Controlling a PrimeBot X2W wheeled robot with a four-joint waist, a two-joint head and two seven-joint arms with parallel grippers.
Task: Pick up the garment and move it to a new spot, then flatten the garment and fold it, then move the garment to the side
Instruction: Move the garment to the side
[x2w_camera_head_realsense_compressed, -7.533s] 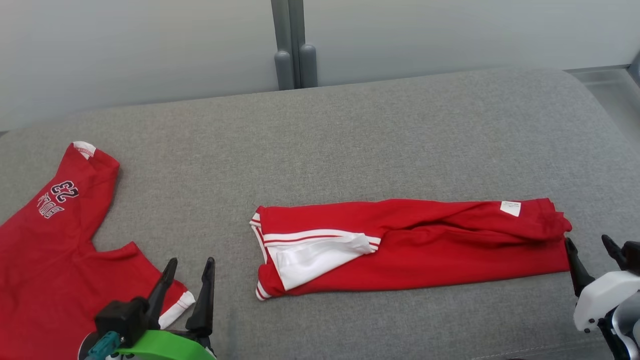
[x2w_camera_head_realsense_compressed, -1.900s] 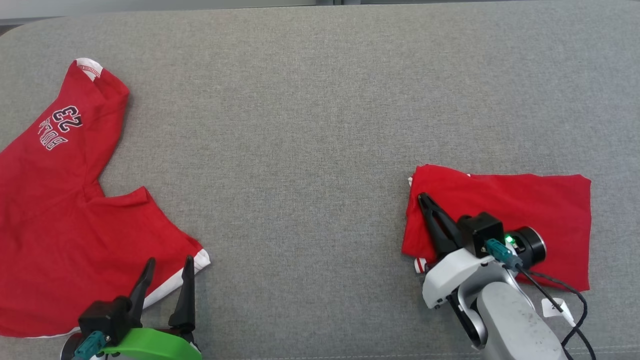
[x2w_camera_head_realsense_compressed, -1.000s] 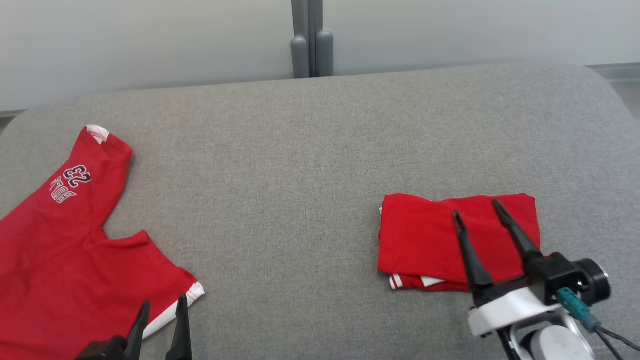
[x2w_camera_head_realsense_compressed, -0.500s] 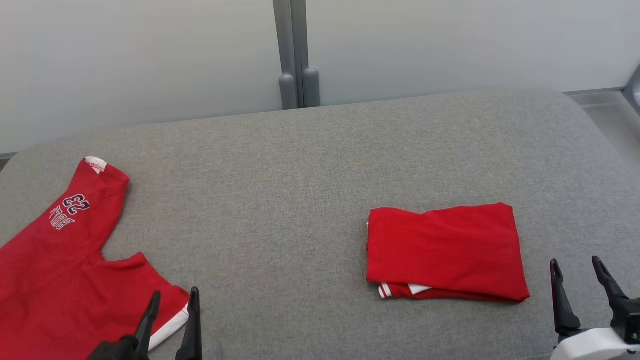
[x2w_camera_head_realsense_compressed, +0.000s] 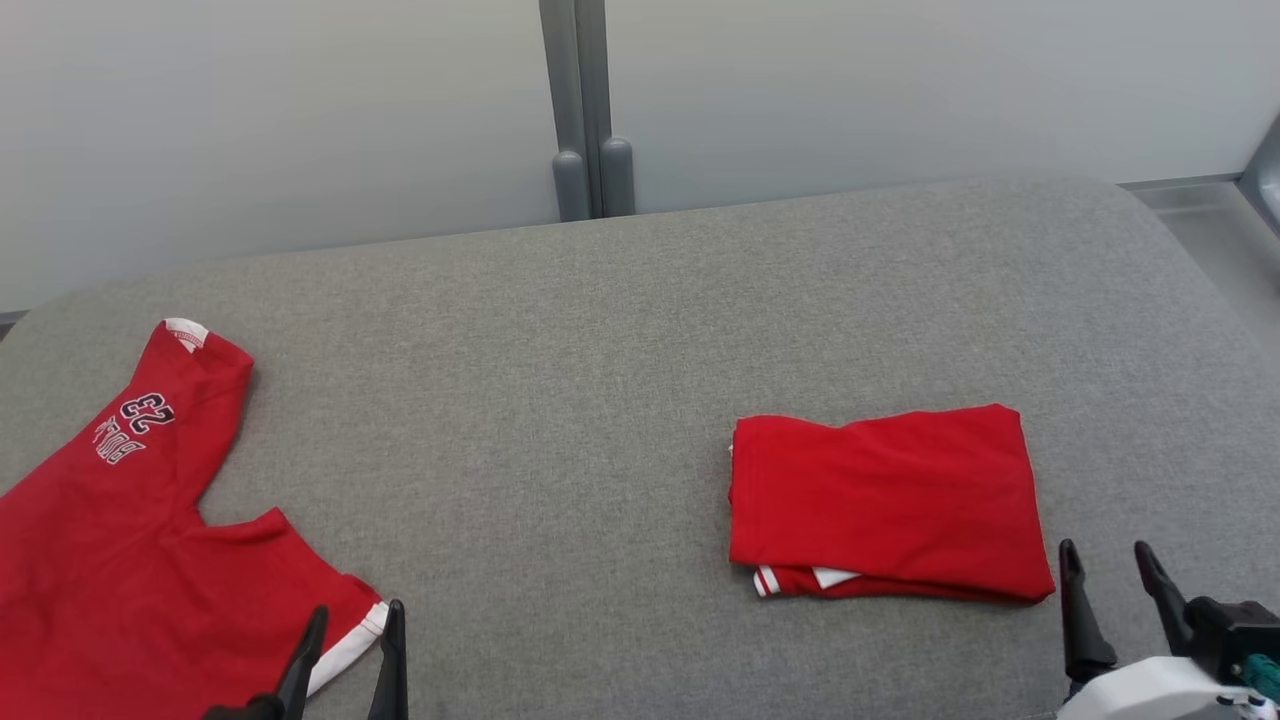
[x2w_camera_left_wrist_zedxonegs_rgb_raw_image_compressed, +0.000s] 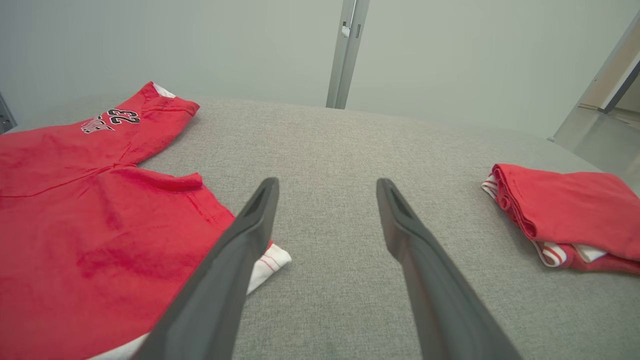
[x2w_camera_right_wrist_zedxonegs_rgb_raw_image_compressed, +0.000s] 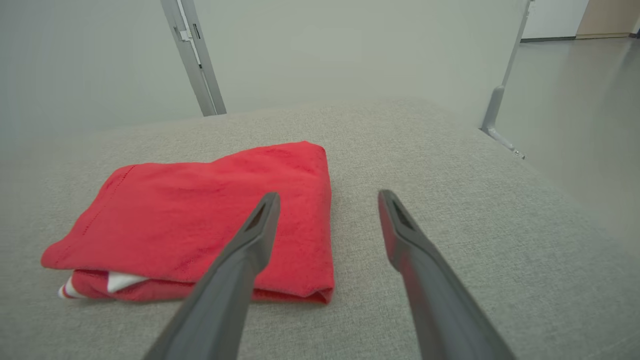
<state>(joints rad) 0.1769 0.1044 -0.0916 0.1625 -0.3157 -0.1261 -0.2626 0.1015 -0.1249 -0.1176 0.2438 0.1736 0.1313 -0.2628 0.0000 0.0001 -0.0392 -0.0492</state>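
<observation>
Head view: the folded garment (x2w_camera_head_realsense_compressed: 885, 500) lies flat on the grey cushion (x2w_camera_head_realsense_compressed: 600, 400), right of centre in the frame. It is a red rectangle whose long axis runs left to right. White striped trim (x2w_camera_head_realsense_compressed: 800, 578) peeks out at its lower left corner. The right gripper (x2w_camera_head_realsense_compressed: 1105, 548) sits at the lower right, just beside the garment's lower right corner and clear of it, fingers apart and empty. The left gripper (x2w_camera_head_realsense_compressed: 358, 608) is at the bottom left, fingers apart, over the hem of a second red shirt (x2w_camera_head_realsense_compressed: 120, 560) spread across the lower left.

Left wrist view: the left gripper (x2w_camera_left_wrist_zedxonegs_rgb_raw_image_compressed: 327, 182) has its fingers spread wide with bare cushion between them. The red shirt (x2w_camera_left_wrist_zedxonegs_rgb_raw_image_compressed: 90, 210) fills the left side, and the folded garment (x2w_camera_left_wrist_zedxonegs_rgb_raw_image_compressed: 570, 210) lies at the right edge, its rolled fold facing left.

Right wrist view: the right gripper (x2w_camera_right_wrist_zedxonegs_rgb_raw_image_compressed: 328, 195) stands open. The folded garment (x2w_camera_right_wrist_zedxonegs_rgb_raw_image_compressed: 210, 220) lies left of centre, its long axis across the frame and the layered edge nearest the camera.
</observation>
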